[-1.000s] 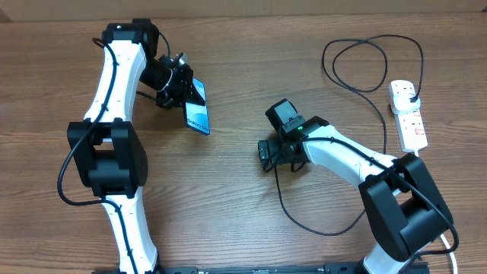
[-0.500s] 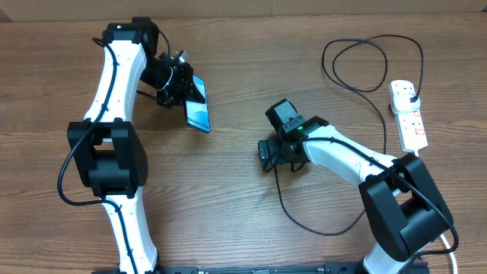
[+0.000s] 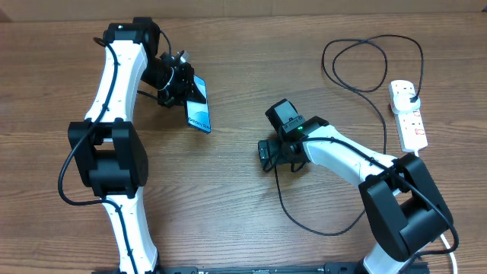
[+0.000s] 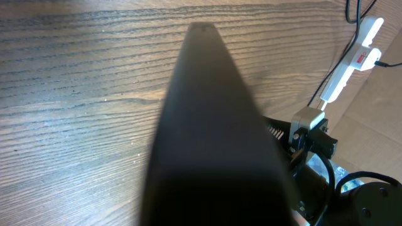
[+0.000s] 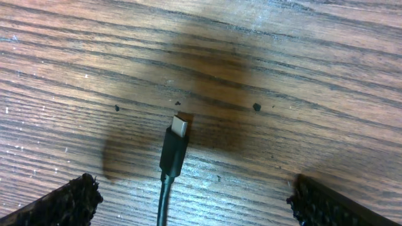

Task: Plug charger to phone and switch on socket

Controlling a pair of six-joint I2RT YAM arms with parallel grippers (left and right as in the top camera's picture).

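Note:
The phone (image 3: 198,113), its light-blue screen lit, is held tilted on edge by my left gripper (image 3: 181,85), which is shut on it at the upper left. In the left wrist view the phone's dark edge (image 4: 210,144) fills the middle. My right gripper (image 3: 268,154) is open at the table's centre, low over the wood. In the right wrist view the charger's connector tip (image 5: 176,144) lies on the table between the two spread fingers (image 5: 195,204), not touched. The black cable (image 3: 365,91) loops to its plug in the white socket (image 3: 408,114) at the right.
The socket's thick white cord runs off at the lower right (image 3: 447,242). The cable makes a large loop at the upper right (image 3: 338,57) and another curve (image 3: 304,221) in front of the right arm. The socket also shows in the left wrist view (image 4: 352,59).

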